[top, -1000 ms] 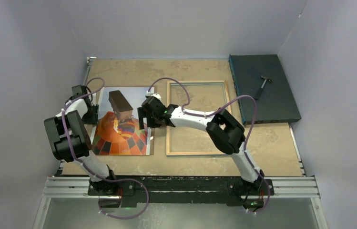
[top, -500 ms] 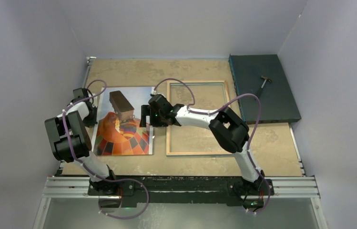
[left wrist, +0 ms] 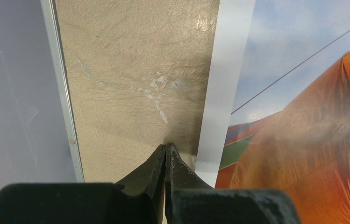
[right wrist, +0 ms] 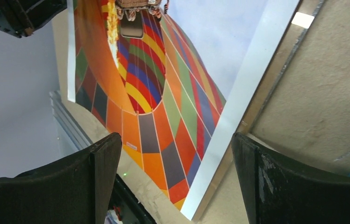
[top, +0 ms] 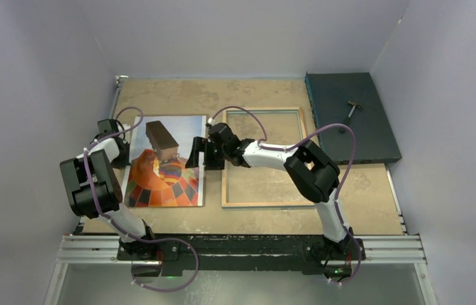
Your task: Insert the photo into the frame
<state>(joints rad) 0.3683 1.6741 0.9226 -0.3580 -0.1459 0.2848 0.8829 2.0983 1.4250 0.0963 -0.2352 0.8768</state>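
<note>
The photo (top: 165,168), a chequered balloon print with a white border, lies flat on the left half of the table. To its right lies the frame (top: 224,181), pale wood side up and with nothing inside it. My left gripper (top: 123,159) is shut, and the left wrist view shows its tips (left wrist: 166,148) on the bare table just left of the photo's (left wrist: 303,93) white border, with nothing between them. My right gripper (top: 198,155) stands wide open above the photo's (right wrist: 163,84) right edge, its fingers (right wrist: 103,168) straddling it about midway along.
A dark teal slab (top: 349,121) with a small hammer (top: 351,109) sits at the back right. Grey walls close in on both sides and at the back. A metal rail (top: 241,244) runs along the near edge, and purple cables loop over both arms.
My left gripper has closed from half open to shut beside the photo's left edge. My right gripper has moved slightly right and farther away, still open.
</note>
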